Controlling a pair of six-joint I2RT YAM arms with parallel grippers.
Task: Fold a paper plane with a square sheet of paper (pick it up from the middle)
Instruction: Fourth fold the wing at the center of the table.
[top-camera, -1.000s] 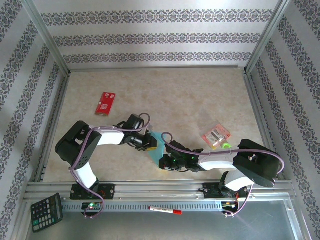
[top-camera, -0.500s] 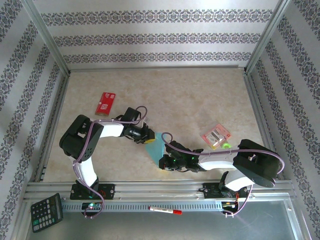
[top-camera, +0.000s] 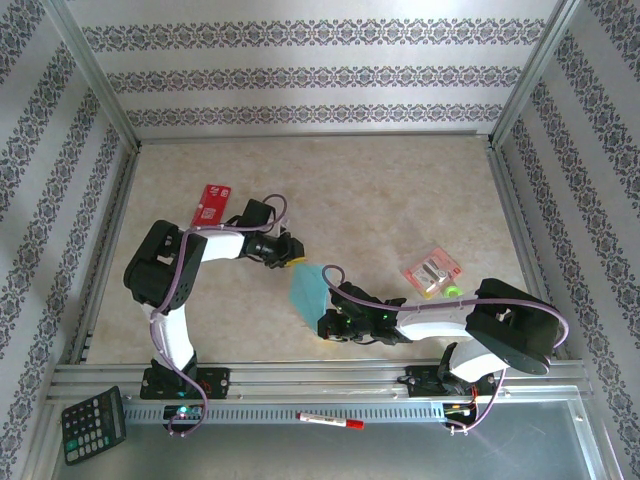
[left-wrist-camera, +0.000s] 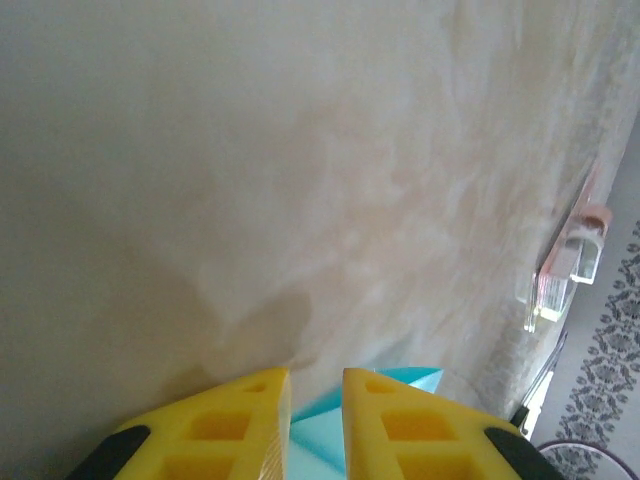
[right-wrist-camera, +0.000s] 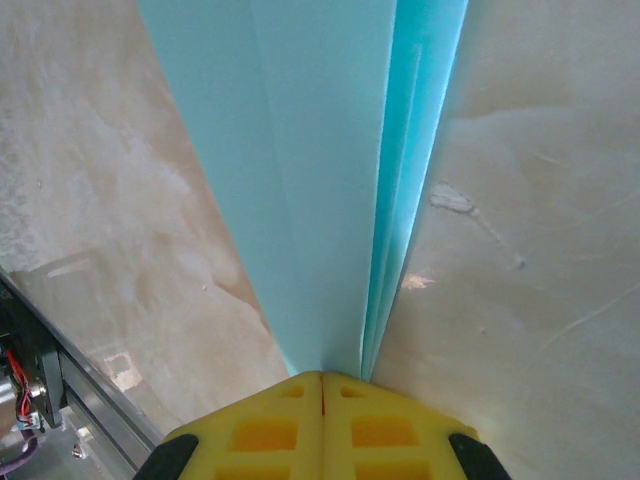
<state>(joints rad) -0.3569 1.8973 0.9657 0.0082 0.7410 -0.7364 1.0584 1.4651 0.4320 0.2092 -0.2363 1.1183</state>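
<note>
1. The right end effector (right-wrist-camera: 322, 378) is pinching the near end of the sheet of paper (right-wrist-camera: 300, 150), its yellow fingers pressed together on the folded layers.
2. The light teal sheet of paper (top-camera: 308, 295) is lying creased into a narrower shape near the middle of the surface (top-camera: 380, 200), between the two arms.
3. In the overhead view, the right end effector (top-camera: 324, 320) is reaching in low from the right to the paper's near edge.
4. The left end effector (top-camera: 290, 263) is sitting at the paper's far tip.
5. In the left wrist view its fingers (left-wrist-camera: 240, 420) are standing narrowly apart with teal paper (left-wrist-camera: 400, 378) showing in the gap; I cannot tell whether they are gripping it.
6. A red packet (top-camera: 211, 205) is lying well apart at the far left, and a pink-and-yellow packet (top-camera: 431, 270) is lying to the right.
</note>
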